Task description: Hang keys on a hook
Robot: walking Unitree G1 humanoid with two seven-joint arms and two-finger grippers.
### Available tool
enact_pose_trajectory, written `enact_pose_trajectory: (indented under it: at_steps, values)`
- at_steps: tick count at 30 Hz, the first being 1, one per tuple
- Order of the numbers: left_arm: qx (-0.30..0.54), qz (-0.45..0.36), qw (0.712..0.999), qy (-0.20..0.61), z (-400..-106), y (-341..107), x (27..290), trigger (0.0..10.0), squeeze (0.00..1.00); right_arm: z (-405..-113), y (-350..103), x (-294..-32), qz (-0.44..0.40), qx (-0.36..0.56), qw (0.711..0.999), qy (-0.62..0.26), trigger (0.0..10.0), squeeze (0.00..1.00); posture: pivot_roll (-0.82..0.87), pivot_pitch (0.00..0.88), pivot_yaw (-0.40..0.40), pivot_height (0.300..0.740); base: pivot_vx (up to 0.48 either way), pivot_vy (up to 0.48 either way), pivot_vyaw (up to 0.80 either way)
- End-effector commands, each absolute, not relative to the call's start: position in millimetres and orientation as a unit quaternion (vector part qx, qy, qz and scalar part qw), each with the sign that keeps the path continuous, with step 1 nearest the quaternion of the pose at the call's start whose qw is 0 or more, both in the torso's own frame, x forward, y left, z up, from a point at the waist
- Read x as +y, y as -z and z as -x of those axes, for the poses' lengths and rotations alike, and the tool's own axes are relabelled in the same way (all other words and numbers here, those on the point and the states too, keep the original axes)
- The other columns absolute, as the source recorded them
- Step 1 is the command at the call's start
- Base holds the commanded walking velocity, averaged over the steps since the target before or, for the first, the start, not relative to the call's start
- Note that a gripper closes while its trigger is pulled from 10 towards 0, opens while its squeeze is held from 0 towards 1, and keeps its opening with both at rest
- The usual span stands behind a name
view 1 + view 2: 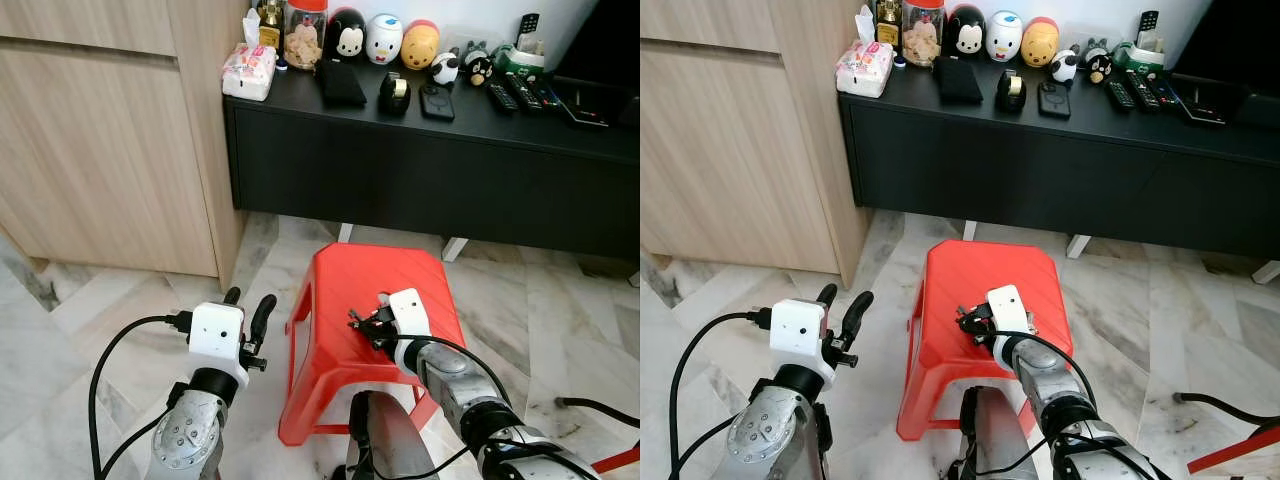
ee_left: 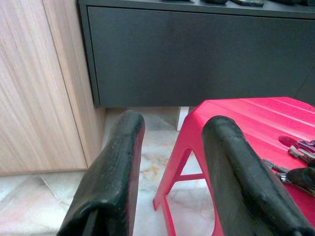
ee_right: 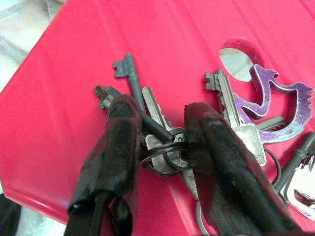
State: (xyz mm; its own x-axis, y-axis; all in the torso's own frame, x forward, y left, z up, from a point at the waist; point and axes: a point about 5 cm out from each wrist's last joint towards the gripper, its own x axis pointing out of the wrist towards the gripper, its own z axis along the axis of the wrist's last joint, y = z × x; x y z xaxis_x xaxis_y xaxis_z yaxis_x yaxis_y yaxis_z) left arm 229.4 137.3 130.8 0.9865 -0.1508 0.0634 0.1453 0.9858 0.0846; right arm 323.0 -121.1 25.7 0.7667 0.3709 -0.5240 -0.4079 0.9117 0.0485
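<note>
The right gripper (image 3: 160, 142) is down on the seat of the red plastic stool (image 1: 340, 275), its two black fingers straddling the bunch of metal keys on a dark split ring (image 3: 167, 147). In the right wrist view the fingers bracket the ring and several key shanks with a gap between them; they are partly closed around the bunch, and a firm clamp cannot be confirmed. The keys lie flat on the seat, fanned out, with a purple bird-shaped fob (image 3: 275, 103) and further keys trailing beside the far finger.

The left gripper (image 1: 250, 310) hovers beside the stool with its fingers spread apart, holding nothing.

Risks, as judged from this position:

- Partial pickup. The fingers enclose only part of the bunch. If they close on a single key blade rather than the ring, the load may pivot and slip out on the lift.
- Skidding. The stool seat is smooth plastic; closing pressure could push the keys sideways rather than trap them.
- Snagging. The fob lies next to a round hole in the seat (image 3: 238, 59) and could catch there when pulled.
- Swing. A loose bunch will dangle and sway, complicating placement.
- No hook is identifiable in the head views, so the destination is unconfirmed.
</note>
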Motion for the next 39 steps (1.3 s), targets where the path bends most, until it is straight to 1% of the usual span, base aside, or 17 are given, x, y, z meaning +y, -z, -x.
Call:
enact_pose_trajectory:
  at_steps: [1, 6, 20, 23, 24, 27, 31, 36, 37, 39]
  values:
    - [-0.031, -0.043, 0.996, 0.075, -230.5, -129.1, 135.9, 10.0, 0.0, -324.6, -27.9, -124.3, 0.041, 0.268, 0.941, -0.205, 0.0, 0.0, 0.07, 0.116, -0.189, 0.55, 0.0, 0.0, 0.0]
    - [-0.033, -0.047, 0.996, 0.074, -232.6, -129.6, 137.5, 10.0, 0.0, -331.0, -37.9, -119.0, 0.04, 0.239, 0.946, -0.216, 0.0, 0.0, 0.07, 0.112, -0.187, 0.55, 0.0, 0.0, 0.0]
    - [-0.034, -0.052, 0.995, 0.078, -235.4, -130.1, 139.2, 10.0, 0.0, -337.5, -51.3, -112.2, 0.036, 0.211, 0.946, -0.243, 0.0, 0.0, 0.08, 0.097, -0.178, 0.55, 0.0, 0.0, 0.0]
    - [-0.034, -0.053, 0.995, 0.078, -236.1, -130.4, 139.1, 10.0, 0.0, -338.7, -53.7, -112.5, 0.035, 0.2, 0.949, -0.243, 0.0, 0.0, 0.08, 0.095, -0.177, 0.55, 0.0, 0.0, 0.0]
    - [-0.035, -0.054, 0.995, 0.078, -237.5, -130.9, 139.5, 10.0, 0.0, -340.4, -59.0, -113.6, 0.032, 0.18, 0.953, -0.243, 0.0, 0.0, 0.08, 0.091, -0.176, 0.55, 0.0, 0.0, 0.0]
    - [-0.037, -0.057, 0.995, 0.078, -239.9, -131.4, 141.0, 10.0, 0.0, -339.8, -65.4, -117.4, 0.018, 0.153, 0.957, -0.246, 0.0, 0.0, 0.08, 0.08, -0.174, 0.55, 0.0, 0.0, 0.0]
    - [-0.039, -0.057, 0.995, 0.078, -243.7, -131.4, 142.0, 10.0, 0.0, -336.3, -67.9, -121.1, 0.005, 0.142, 0.958, -0.248, 0.0, 0.0, 0.07, 0.06, -0.167, 0.55, 0.0, 0.0, 0.0]
    - [-0.039, -0.058, 0.994, 0.08, -245.7, -130.7, 141.6, 10.0, 0.0, -332.9, -64.5, -125.2, 0.012, 0.151, 0.958, -0.244, 0.0, 0.0, 0.06, 0.055, -0.165, 0.55, 0.0, 0.0, 0.0]
    - [-0.039, -0.058, 0.994, 0.085, -246.7, -130.3, 139.8, 10.0, 0.0, -330.9, -57.5, -130.5, 0.016, 0.174, 0.958, -0.226, 10.0, 0.0, 0.05, 0.05, -0.16, 0.55, 0.0, 0.0, 0.0]
    - [-0.039, -0.058, 0.994, 0.089, -247.3, -130.2, 138.5, 10.0, 0.0, -329.4, -52.7, -134.1, 0.018, 0.19, 0.958, -0.213, 10.0, 0.0, 0.05, 0.05, -0.16, 0.55, 0.0, 0.0, 0.0]
